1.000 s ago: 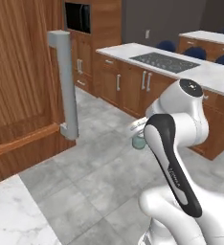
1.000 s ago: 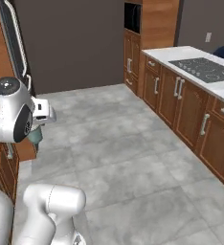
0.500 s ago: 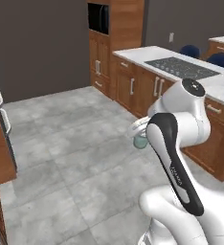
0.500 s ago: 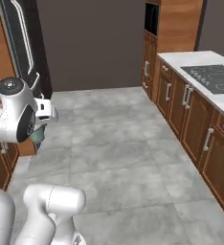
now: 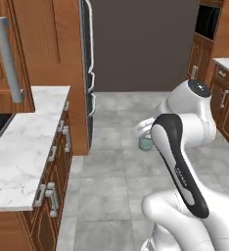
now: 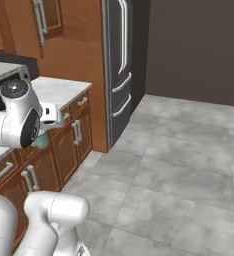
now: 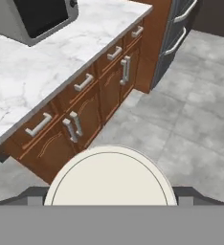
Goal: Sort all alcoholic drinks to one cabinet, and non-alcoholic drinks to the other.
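The cup (image 5: 146,142), pale teal with a whitish lid, sits in the jaws, held up off the floor in front of the arm. In the hand view its round lid (image 7: 110,176) lies right between the finger tips, whose ends are hidden by it. The jaws stand wide and close on the cup's sides, though the contact itself is mostly hidden, so the grip is likely rather than plain. In the right base view the cup (image 6: 42,141) shows just under the wrist, partly covered by the arm.

Below and ahead of the hand runs a marble counter (image 7: 61,57) with wooden drawers (image 7: 80,115) beneath it and a microwave (image 7: 30,16) at its far corner. A dark fridge (image 6: 120,65) stands beside the counter's end, on the grey tiled floor (image 6: 189,165).
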